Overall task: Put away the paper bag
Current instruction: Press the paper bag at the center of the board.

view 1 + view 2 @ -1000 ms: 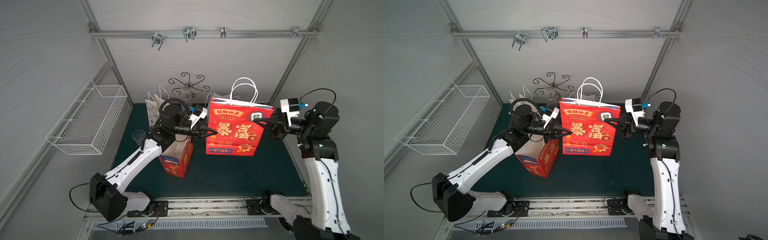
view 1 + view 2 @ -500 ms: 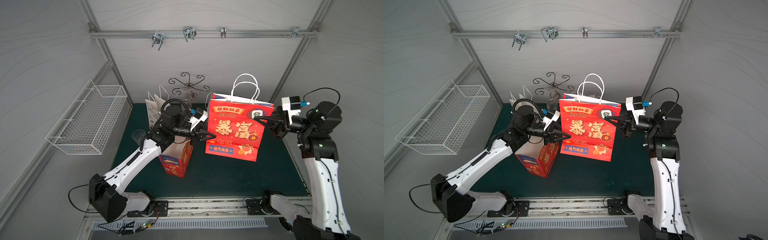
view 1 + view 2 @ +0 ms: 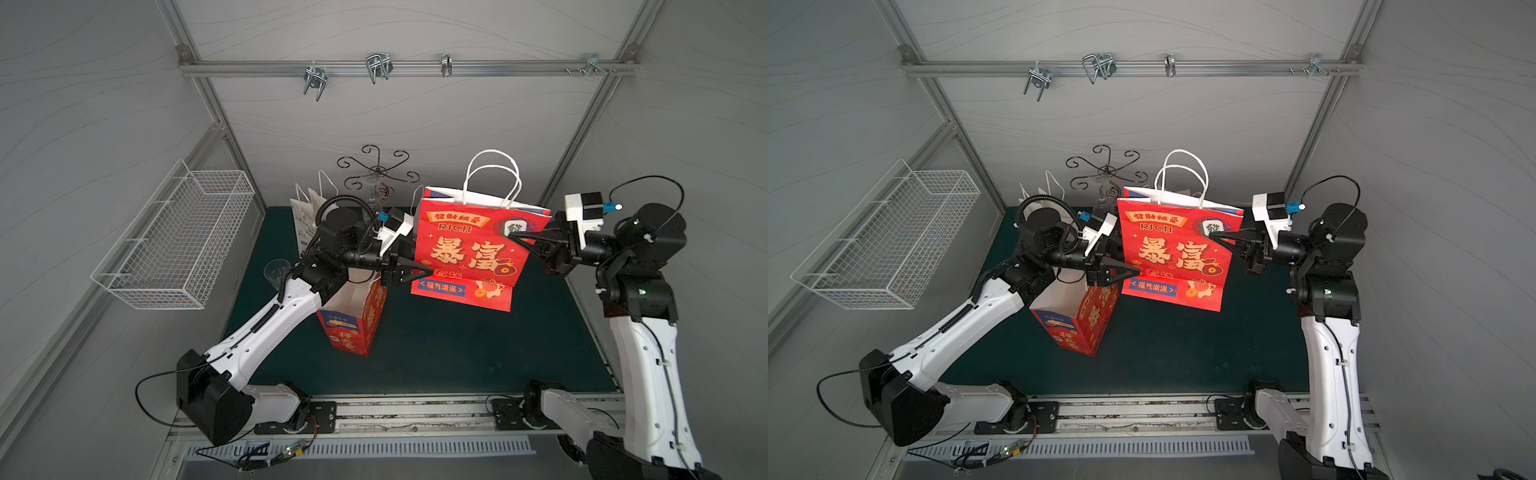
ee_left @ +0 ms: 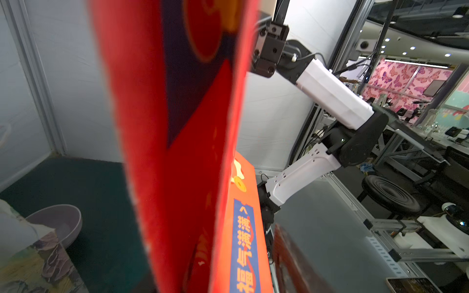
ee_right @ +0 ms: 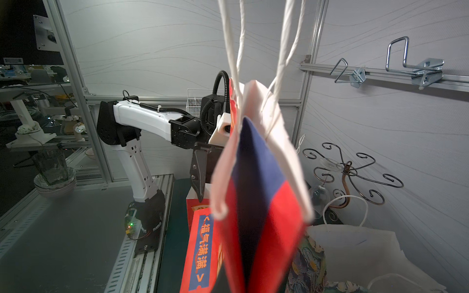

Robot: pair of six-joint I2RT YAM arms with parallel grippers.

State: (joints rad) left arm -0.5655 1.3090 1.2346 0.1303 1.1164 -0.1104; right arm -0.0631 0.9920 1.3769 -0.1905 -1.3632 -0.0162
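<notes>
Progress: partial | I hold paper bag (image 3: 465, 249) aloft, frame centre, right gripper (image 3: 515, 237) clamped on its edge | left gripper (image 3: 422, 266) jaws apart | stowing outstanding, probably hooks (image 3: 378, 66), upper frame.

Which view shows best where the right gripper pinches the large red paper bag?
Both top views: the right gripper shows shut on the upper side edge of the large red paper bag. The right wrist view gives a blurred close-up of the bag's folded side; the left wrist view, its opposite side, the grip hidden.
</notes>
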